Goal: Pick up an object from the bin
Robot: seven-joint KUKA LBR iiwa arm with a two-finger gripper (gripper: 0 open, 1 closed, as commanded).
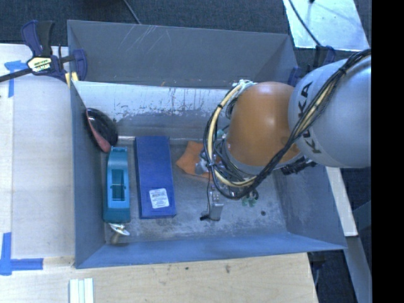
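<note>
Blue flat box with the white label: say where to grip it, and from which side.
Take the dark blue flat rectangular box across its narrow width at mid-length, coming straight down. It lies flat; the edge toward the arm is free, but the teal plastic dispenser sits close along the other, probably tight.

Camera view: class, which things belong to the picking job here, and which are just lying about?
Job: gripper; orange object nearest it; grey bin.
Lying about: blue box; teal tool; black-and-red object.

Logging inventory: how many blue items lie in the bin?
2: a dark blue box left of centre, a lighter blue tool at its left. The arm may hide more.
</note>
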